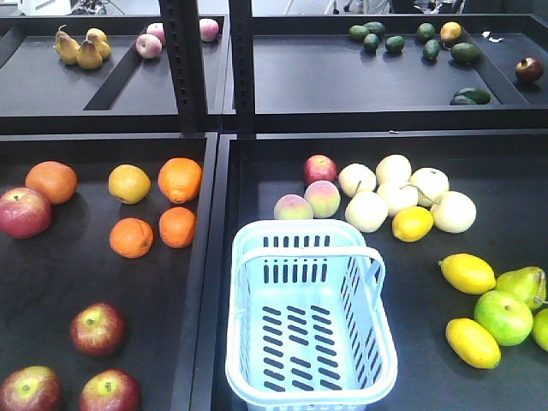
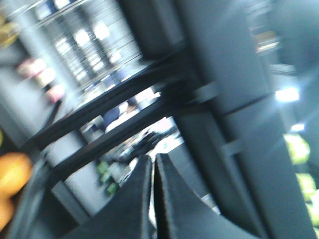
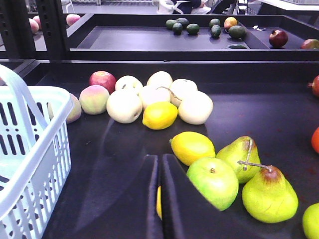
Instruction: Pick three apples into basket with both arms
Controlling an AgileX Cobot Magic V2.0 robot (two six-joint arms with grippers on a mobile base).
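Apples [image 1: 97,329] sit in the tray [image 1: 51,282] beside the blue basket [image 1: 295,227], itself left of the right hand [image 3: 159,199]; this and the left hand [image 2: 153,199] both closed narrow, gripping nothing.

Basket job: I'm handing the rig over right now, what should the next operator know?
Left end effector: shut, holding nothing; its view is blurred.
Right end effector: shut, holding nothing, over the right tray.
Basket: empty, standing in the right tray.
Apples: four red ones in the left tray, beside the oranges.
Done: nothing yet. Left: three apples into the basket.
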